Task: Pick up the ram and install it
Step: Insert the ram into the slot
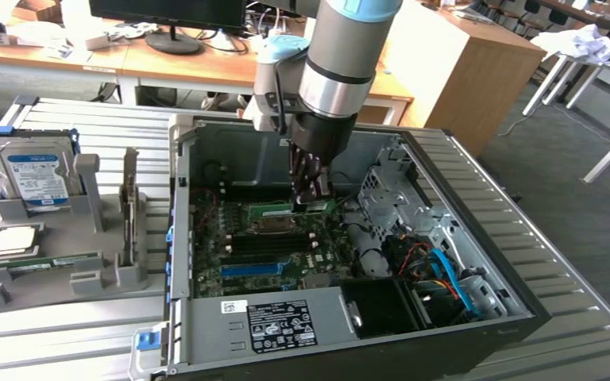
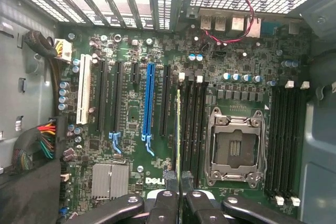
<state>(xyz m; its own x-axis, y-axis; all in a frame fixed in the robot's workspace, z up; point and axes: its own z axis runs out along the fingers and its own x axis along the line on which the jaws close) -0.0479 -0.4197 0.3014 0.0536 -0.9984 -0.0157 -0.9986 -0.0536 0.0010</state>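
Observation:
The ram (image 2: 179,129) appears edge-on as a thin green strip running away from my fingertips. My gripper (image 2: 179,184) is shut on it, with the black fingers (image 2: 167,203) pressed against both of its faces. It lines up over the outermost black memory slot (image 2: 182,85) beside the empty processor socket (image 2: 233,148). I cannot tell whether its lower edge touches the slot. In the exterior view my gripper (image 1: 311,200) reaches straight down into the open computer case (image 1: 496,270), just above the motherboard (image 1: 273,250).
A grey holder (image 1: 72,278) on the exterior view's left carries a blue-labelled hard drive (image 1: 38,176) and a square silver processor chip (image 1: 13,238). The case holds a drive cage (image 1: 390,190), cables (image 1: 443,274) and a power supply (image 1: 279,325). More memory slots (image 2: 286,140) lie past the socket.

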